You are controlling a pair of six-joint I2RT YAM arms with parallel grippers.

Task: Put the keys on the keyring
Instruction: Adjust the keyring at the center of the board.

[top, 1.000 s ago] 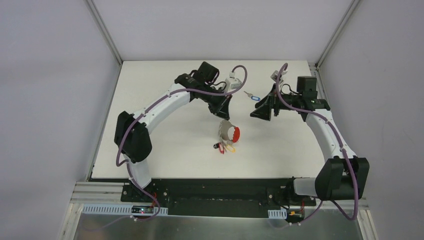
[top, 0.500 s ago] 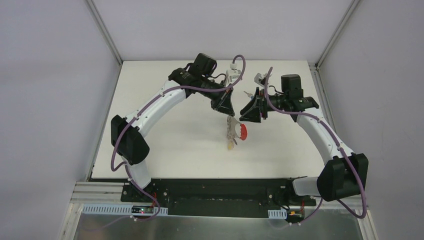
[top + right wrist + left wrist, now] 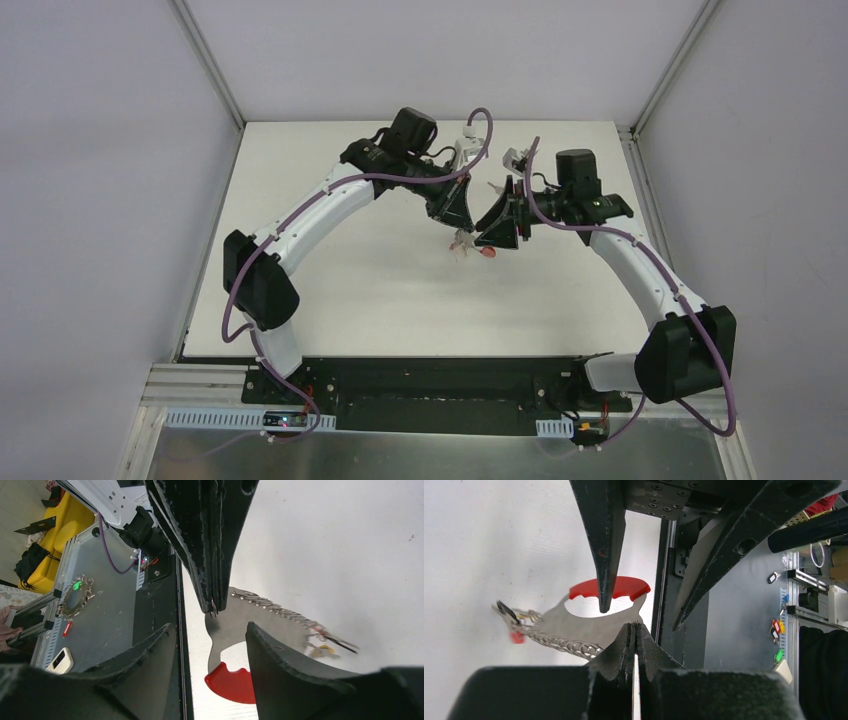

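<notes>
- Your left hand is clamped tight on the keyring. It's pinching a corner of the flat grey half, right next to one end of the clip row.
- The keyring is up off the bench, hanging from that pinch, with 1 hand on either side of it.
- Your right hand comes at the keyring from the opposite side with its jaws spread apart and nothing squeezed in them. The grey plate sits in the gap between the 2 fingers.
- In the left wrist view, the tip of 1 right finger sits in front of the keyring's hole, just under the red half. Can't tell if it's actually touching metal.
- The keys dangle in a small bunch at the far end of the keyring's clip row, away from the red half. You can make out a red tag and a yellowish tag, but it's too blurry to count them.
</notes>
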